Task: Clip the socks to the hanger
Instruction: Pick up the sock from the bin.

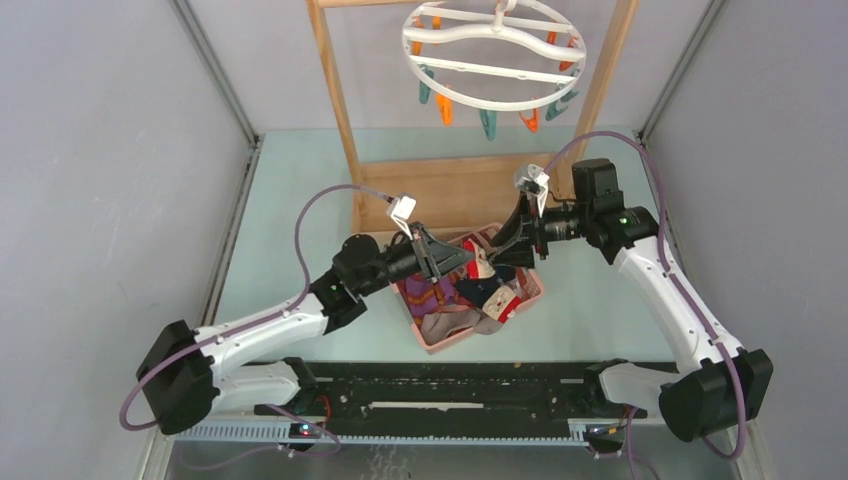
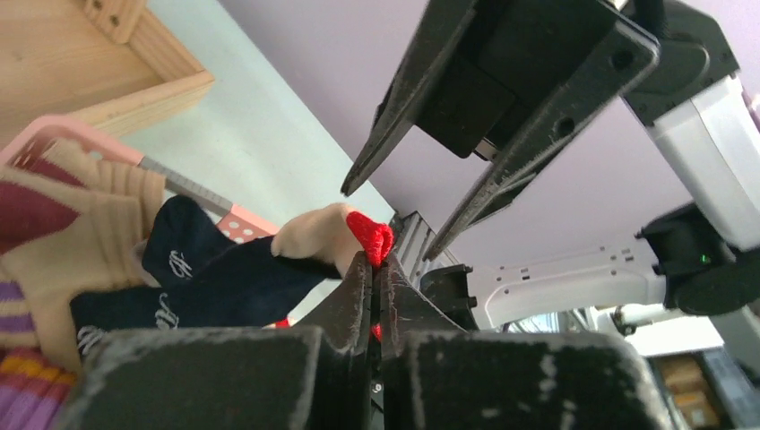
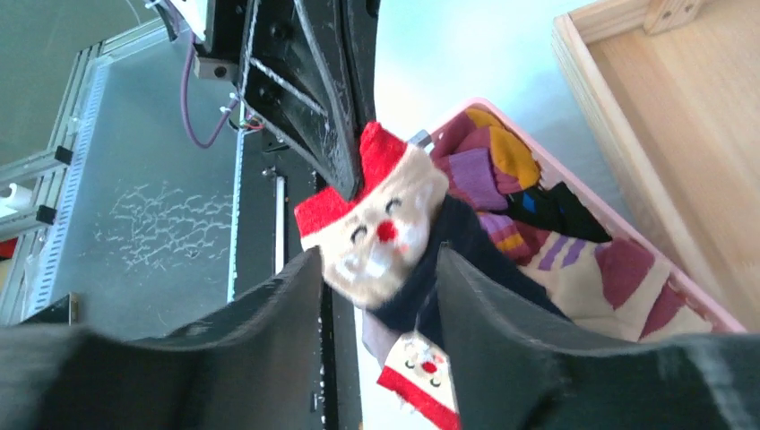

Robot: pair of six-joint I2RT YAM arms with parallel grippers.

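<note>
A navy sock with a red and cream face cuff (image 3: 394, 224) hangs just above the pink basket (image 1: 530, 295). My left gripper (image 2: 375, 260) is shut on its red cuff edge (image 2: 369, 235). My right gripper (image 3: 378, 260) is open, one finger on each side of the same sock without pinching it. A matching navy sock (image 3: 421, 376) lies below. More socks (image 3: 484, 170), striped purple, orange and maroon, lie in the basket. In the top view the two grippers meet tip to tip over the basket (image 1: 488, 258). The white ring hanger (image 1: 495, 55) with orange and teal clips hangs high at the back.
The wooden rack frame (image 1: 335, 100) stands behind the basket, its flat base board (image 1: 450, 190) just beyond it. The right arm's fingers (image 2: 529, 134) loom right above my left gripper. Grey walls close in both sides of the table.
</note>
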